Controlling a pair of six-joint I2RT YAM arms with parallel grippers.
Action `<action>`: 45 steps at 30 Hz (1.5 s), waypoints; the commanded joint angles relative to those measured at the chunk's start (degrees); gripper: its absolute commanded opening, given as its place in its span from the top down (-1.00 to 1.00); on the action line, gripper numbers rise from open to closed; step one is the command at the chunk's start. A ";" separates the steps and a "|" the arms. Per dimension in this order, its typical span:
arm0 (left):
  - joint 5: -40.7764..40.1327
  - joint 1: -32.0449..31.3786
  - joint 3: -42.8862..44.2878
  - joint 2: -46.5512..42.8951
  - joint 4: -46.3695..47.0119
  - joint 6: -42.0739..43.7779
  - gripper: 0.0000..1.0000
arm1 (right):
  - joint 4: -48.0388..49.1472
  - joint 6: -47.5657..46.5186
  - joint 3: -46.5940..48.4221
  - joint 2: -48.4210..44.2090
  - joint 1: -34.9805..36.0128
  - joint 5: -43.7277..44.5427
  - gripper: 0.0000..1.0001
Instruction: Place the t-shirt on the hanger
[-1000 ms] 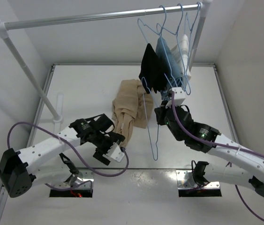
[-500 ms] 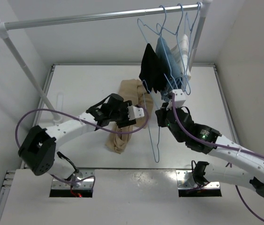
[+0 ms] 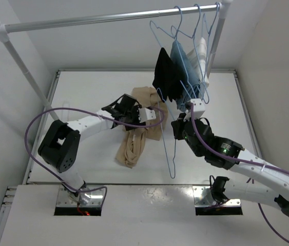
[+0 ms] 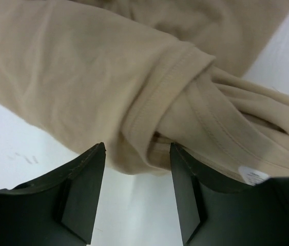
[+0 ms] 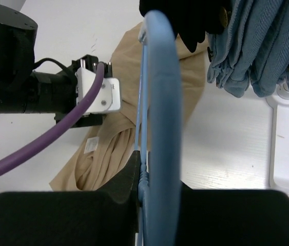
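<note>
The tan t-shirt (image 3: 135, 134) lies bunched on the white table. It also shows in the left wrist view (image 4: 149, 66) and the right wrist view (image 5: 108, 154), where its white label (image 5: 91, 146) shows. My left gripper (image 3: 149, 117) sits low over its upper part. Its jaws (image 4: 137, 148) are open, with a rolled hem fold at their tips, not gripped. My right gripper (image 3: 178, 126) is shut on the light-blue wire hanger (image 3: 169, 148) at its twisted neck (image 5: 145, 177) and holds it just right of the shirt. The hook (image 5: 160, 77) points to the hung clothes.
A metal rail (image 3: 108, 18) spans the back on a slanted pole (image 3: 31, 82). Black (image 3: 165, 77), blue (image 3: 184, 66) and white (image 3: 201, 51) garments hang on blue hangers at its right end, close above my right gripper. A white rack foot (image 5: 283, 133) lies on the table.
My left arm has swung from the shirt's near end, by the front edge, up to its far part. The shirt's near end now lies in folds. The right arm and hanger have barely moved.
</note>
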 commanded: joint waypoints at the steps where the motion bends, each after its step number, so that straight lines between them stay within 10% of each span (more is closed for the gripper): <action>1: 4.37 -0.08 1.45 0.32 -4.48 1.76 -0.17 | 1.49 0.18 -0.08 -0.72 0.36 0.37 1.00; 7: 4.29 0.98 2.06 2.16 -5.20 0.63 0.03 | 2.01 -0.87 -0.08 -0.20 0.36 -0.68 1.00; 12: 3.76 2.03 9.16 5.69 -6.68 -5.35 1.00 | 1.14 -2.98 1.06 1.12 0.36 -5.07 1.00; 27: 4.47 3.97 13.93 3.49 -11.88 -13.88 1.00 | -9.86 0.09 0.01 -1.43 0.36 -29.95 1.00; 45: 13.43 3.80 -0.13 -4.77 -14.07 -3.16 1.00 | -16.27 8.79 0.10 1.73 -0.17 -6.23 1.00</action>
